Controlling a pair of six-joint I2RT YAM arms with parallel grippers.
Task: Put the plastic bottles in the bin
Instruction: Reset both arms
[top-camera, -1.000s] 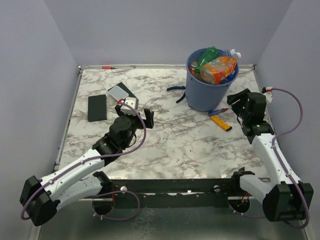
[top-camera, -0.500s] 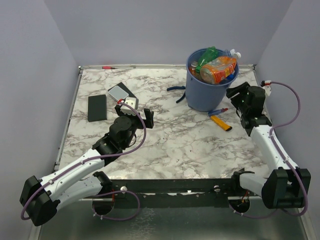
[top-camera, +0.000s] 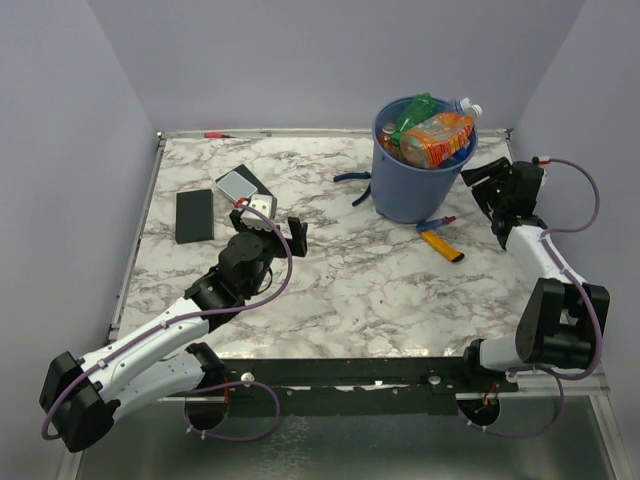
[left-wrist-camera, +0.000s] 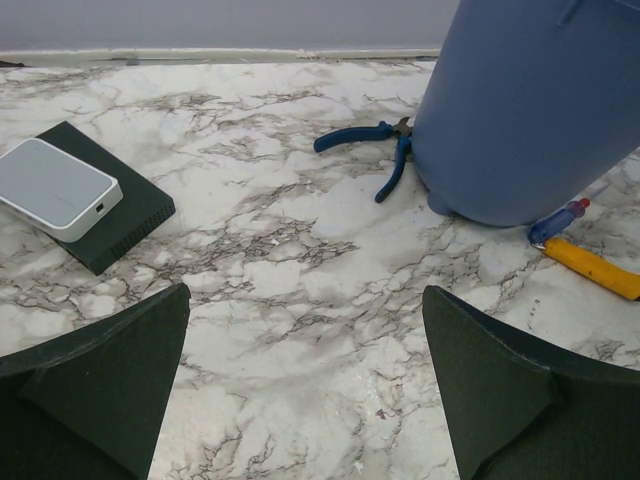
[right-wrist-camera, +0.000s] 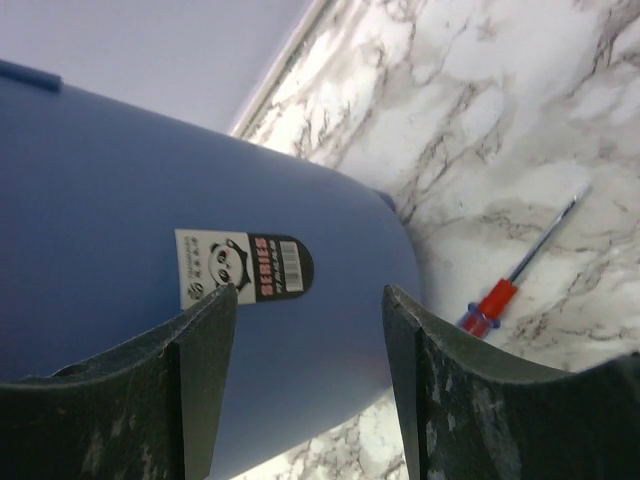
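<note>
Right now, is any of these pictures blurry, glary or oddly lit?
Top external: soft, even light, all sharp, hardly any shadow around the bin. Left wrist: table crisp, the left gripper dark and slightly soft at the bottom edge. Right wrist: picture tilted, sticker readable, marble washed pale at upper right.

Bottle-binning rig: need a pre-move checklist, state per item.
1. Plastic bottles inside the round blue plastic bin: ok, heaped above the rim.
2. Bottles outside the bin: none visible in any view, ok.
3. Left gripper open and empty: ok.
4. Right gripper open and empty: ok.
5. Right gripper clear of the bin wall: cannot tell, it is very close.
6. Heap stable: cannot tell.
</note>
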